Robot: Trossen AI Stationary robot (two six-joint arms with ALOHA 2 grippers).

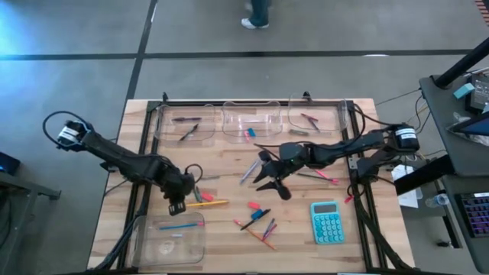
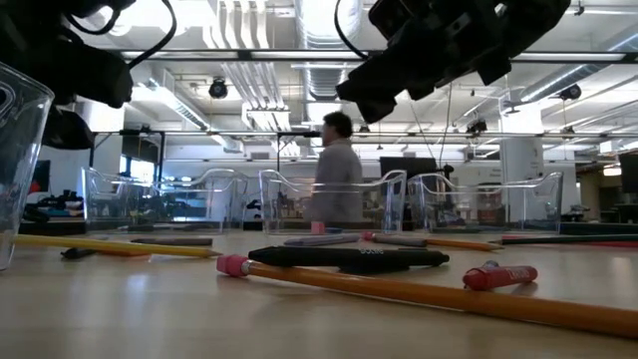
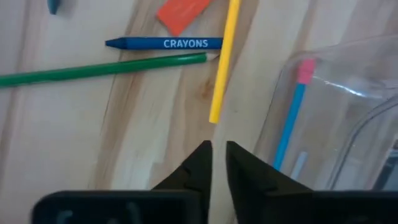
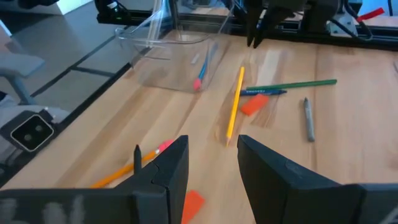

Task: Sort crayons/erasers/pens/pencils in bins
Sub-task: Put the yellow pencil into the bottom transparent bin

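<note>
- One word can be read: "CRAYONS", white on the short blue crayon (image 3: 165,43), lying on the pale wooden surface (image 3: 74,137) beside a long green pencil (image 3: 99,67).
- Just past them lie a flat orange eraser block (image 3: 183,12) and a long yellow pencil (image 3: 224,56), whose end points at the left gripper (image 3: 214,158); its dark fingers stand slightly apart, holding nothing.
- Next to that gripper sits a clear plastic bin (image 3: 348,81) with a light-blue, pink-tipped pencil (image 3: 292,112) inside.
- Mid-surface, the right gripper (image 4: 211,168) hovers with fingers apart, empty.
- Three more clear bins (image 1: 248,118) line the far edge; a teal calculator (image 1: 327,222) lies near scattered sticks.
</note>
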